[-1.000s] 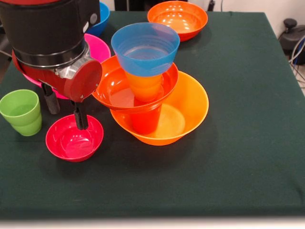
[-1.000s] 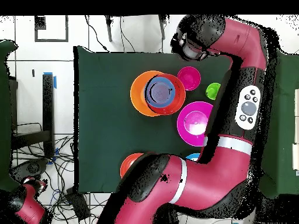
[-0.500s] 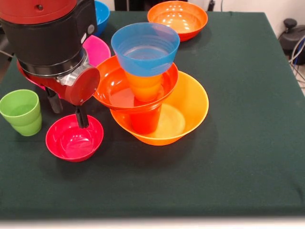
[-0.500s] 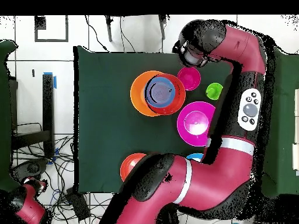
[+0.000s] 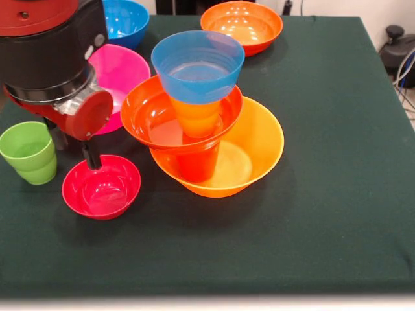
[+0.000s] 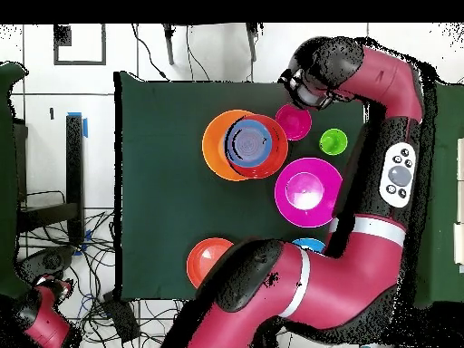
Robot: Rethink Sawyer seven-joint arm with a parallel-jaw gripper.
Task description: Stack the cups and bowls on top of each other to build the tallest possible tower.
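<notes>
Now your tool (image 5: 71, 150) hangs open and empty — fingers well above the crimson bowl's (image 5: 102, 186) near rim, between green cup (image 5: 29, 152) and tower (image 5: 206, 123). It looks light, stiff, slick — pinch the rim wall squarely.

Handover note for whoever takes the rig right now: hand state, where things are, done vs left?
Hand: high over the near side of the crimson bowl, beside the green cup; holds nothing visible, open or shut unclear.
Tower: wide orange bowl, red-orange cup, red-orange bowl, orange cup, blue bowl on top.
Loose on the table: crimson bowl, green cup, pink bowl, second blue bowl, orange bowl at the far edge.
Done: five pieces stacked. Left: add the loose pieces, probably the crimson bowl or green cup next.
</notes>
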